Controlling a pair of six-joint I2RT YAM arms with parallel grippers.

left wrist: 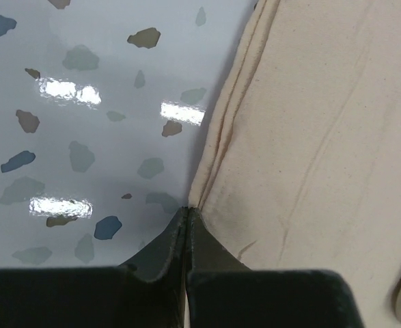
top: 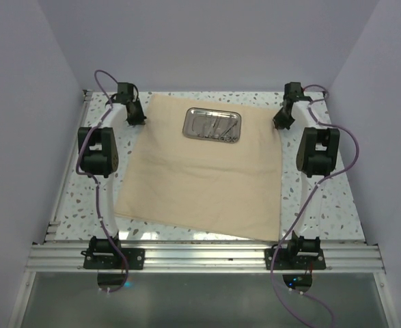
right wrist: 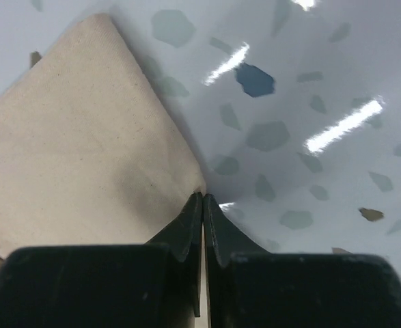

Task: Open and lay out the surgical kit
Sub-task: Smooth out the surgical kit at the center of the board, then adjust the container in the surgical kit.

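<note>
Jaws on the left gripper (left wrist: 186,213) are closed tight with the cloth wrap (left wrist: 309,137) hem running straight into the tips; the right gripper (right wrist: 202,199) is the same on the opposite far edge (both look like they're pinching fabric, not just resting on it). Outward from there, the wrap is open and flat on the table (top: 323,205), with the steel tray (top: 185,126) on it mid-far between the two grippers, well apart from either. Opening looks done; the instruments (top: 210,126) are bunched in the tray, and squaring up the skewed wrap is what's left.
</note>
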